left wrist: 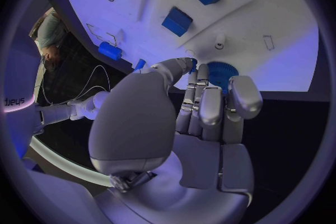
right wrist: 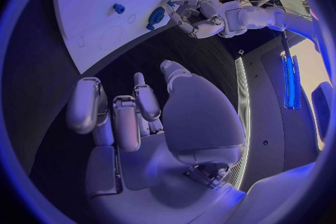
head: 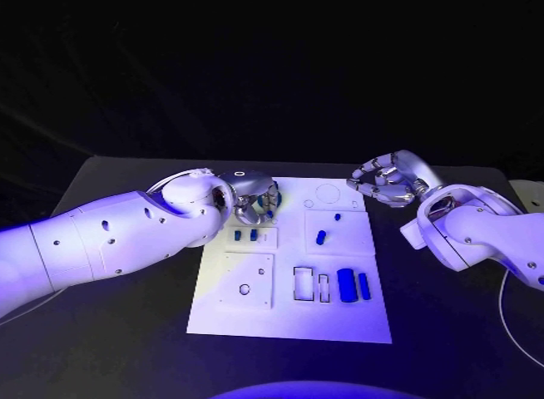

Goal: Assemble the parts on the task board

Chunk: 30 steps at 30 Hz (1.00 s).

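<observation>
On the black worktop (head: 128,324), the white task board (head: 290,320) lies at centre. At its 11 o'clock corner, the left robot hand (head: 255,202) pinches a round blue part (left wrist: 223,74) in its fingertips. At 1 o'clock, the right robot hand (head: 388,181) hovers off the board's edge, fingers curled, holding nothing.

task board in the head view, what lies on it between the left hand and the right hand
In the head view, the task board's far edge lies between the left hand and right hand, bare white with only faint circular outlines.
</observation>
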### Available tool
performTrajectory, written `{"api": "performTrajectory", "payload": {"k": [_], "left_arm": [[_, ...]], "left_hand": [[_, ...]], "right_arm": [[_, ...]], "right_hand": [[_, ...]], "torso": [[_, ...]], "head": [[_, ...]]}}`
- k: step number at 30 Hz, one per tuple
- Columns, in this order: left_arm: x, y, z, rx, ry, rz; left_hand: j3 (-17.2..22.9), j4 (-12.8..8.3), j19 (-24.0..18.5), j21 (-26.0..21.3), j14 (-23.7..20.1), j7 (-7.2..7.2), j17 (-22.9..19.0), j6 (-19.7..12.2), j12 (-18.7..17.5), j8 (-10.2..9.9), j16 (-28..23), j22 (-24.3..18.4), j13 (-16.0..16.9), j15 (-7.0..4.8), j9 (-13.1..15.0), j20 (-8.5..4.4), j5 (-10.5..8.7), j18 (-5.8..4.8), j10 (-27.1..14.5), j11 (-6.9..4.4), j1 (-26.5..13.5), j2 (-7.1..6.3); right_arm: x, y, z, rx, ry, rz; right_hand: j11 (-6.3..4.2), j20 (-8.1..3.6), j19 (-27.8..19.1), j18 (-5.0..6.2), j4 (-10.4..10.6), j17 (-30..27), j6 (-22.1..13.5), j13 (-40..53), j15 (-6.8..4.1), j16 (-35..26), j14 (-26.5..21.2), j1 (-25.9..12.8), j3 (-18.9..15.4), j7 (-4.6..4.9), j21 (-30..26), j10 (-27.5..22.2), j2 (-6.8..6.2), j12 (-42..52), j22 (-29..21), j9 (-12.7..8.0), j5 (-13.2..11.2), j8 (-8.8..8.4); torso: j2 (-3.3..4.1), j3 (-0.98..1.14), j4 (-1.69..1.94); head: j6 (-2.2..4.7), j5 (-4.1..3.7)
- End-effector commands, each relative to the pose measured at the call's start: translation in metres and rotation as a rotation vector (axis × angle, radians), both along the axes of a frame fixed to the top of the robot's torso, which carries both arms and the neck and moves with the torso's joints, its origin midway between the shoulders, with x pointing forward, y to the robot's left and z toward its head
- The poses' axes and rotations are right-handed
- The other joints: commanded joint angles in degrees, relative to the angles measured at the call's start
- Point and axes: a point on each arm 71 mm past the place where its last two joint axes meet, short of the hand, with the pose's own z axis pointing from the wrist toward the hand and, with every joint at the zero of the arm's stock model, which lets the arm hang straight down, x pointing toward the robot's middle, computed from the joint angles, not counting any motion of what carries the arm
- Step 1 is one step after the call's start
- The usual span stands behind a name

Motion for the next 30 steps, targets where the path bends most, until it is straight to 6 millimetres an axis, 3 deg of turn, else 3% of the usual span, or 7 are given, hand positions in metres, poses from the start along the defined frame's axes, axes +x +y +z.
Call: {"api": "performTrajectory", "payload": {"k": [1, 4, 11, 18, 30], "left_arm": [[-0.002, 0.002, 0.006, -0.040, 0.000, 0.017], [-0.004, 0.007, 0.011, -0.059, -0.002, 0.027], [-0.007, 0.025, 0.017, -0.064, 0.020, 0.059], [-0.006, 0.039, 0.015, -0.058, 0.043, 0.084], [-0.004, 0.051, 0.006, -0.057, 0.070, 0.103]], "left_hand": [[-0.02, 0.28, 0.48, 0.29, 0.35, -0.06, 0.00, 0.44, -0.20, -0.20, 0.06, 0.11, -0.08, 0.07, -0.06, 0.02, -0.36, -0.65, 0.39, -0.02, -0.67, -0.05], [-0.12, 0.34, 0.36, 0.11, 0.27, -0.06, -0.38, 0.46, -0.56, -0.30, -0.05, -0.13, -0.14, 0.08, -0.09, 0.02, -0.35, -0.59, 0.46, -0.01, -0.92, -0.18], [-0.18, 0.42, 0.35, 0.10, 0.25, -0.12, -0.53, 0.57, -0.88, -0.37, -0.09, -0.13, -0.18, 0.08, -0.11, 0.03, -0.33, -0.59, 0.62, -0.03, -1.15, -0.25], [-0.18, 0.40, 0.38, 0.14, 0.30, -0.17, -0.40, 0.65, -0.97, -0.36, -0.04, -0.08, -0.18, 0.05, -0.10, 0.03, -0.31, -0.60, 0.75, -0.07, -1.15, -0.24], [-0.14, 0.36, 0.40, 0.18, 0.28, -0.20, -0.48, 0.68, -1.09, -0.39, -0.07, -0.02, -0.20, 0.03, -0.11, 0.02, -0.29, -0.61, 0.78, -0.09, -1.11, -0.23]], "right_arm": [[0.000, 0.001, 0.000, -0.007, -0.011, 0.012], [0.000, 0.000, 0.000, -0.007, -0.012, 0.011], [0.000, -0.001, 0.000, -0.008, -0.012, 0.006], [0.000, -0.001, -0.001, -0.008, -0.011, 0.007], [0.000, 0.000, -0.002, -0.008, -0.009, 0.009]], "right_hand": [[-0.13, -0.07, -0.22, 0.66, 0.06, 3.46, 0.11, 0.69, -0.32, -0.33, 3.05, -0.57, 0.36, -0.02, -0.22, -0.24, -0.08, -0.01, 0.88, 0.05, 0.33, 0.30], [-0.13, -0.07, -0.22, 0.66, 0.06, 3.46, 0.11, 0.69, -0.32, -0.33, 3.05, -0.57, 0.36, -0.02, -0.22, -0.24, -0.08, -0.01, 0.88, 0.05, 0.33, 0.30], [-0.13, -0.08, -0.29, 0.70, 0.08, 3.35, 0.14, 0.65, -0.33, -0.40, 3.03, -0.63, 0.38, -0.04, -0.44, -0.25, -0.04, -0.04, 0.74, 0.06, 0.33, 0.33], [-0.13, -0.08, -0.29, 0.70, 0.08, 3.35, 0.14, 0.65, -0.33, -0.40, 3.03, -0.63, 0.38, -0.04, -0.44, -0.25, -0.04, -0.04, 0.74, 0.06, 0.33, 0.33], [-0.15, -0.10, -0.27, 0.70, 0.07, 3.37, 0.14, 0.60, -0.35, -0.40, 3.04, -0.68, 0.42, -0.05, -0.48, -0.26, -0.01, -0.09, 0.72, 0.07, 0.33, 0.37]], "torso": [[-0.07, -0.10, 0.07], [-0.07, -0.09, 0.05], [-0.10, -0.06, 0.15], [0.05, -0.08, -0.09], [0.02, -0.04, -0.04]], "head": [[0.03, 0.16], [0.08, 0.55], [0.08, 0.52], [0.32, 0.87], [0.35, 1.15]]}}
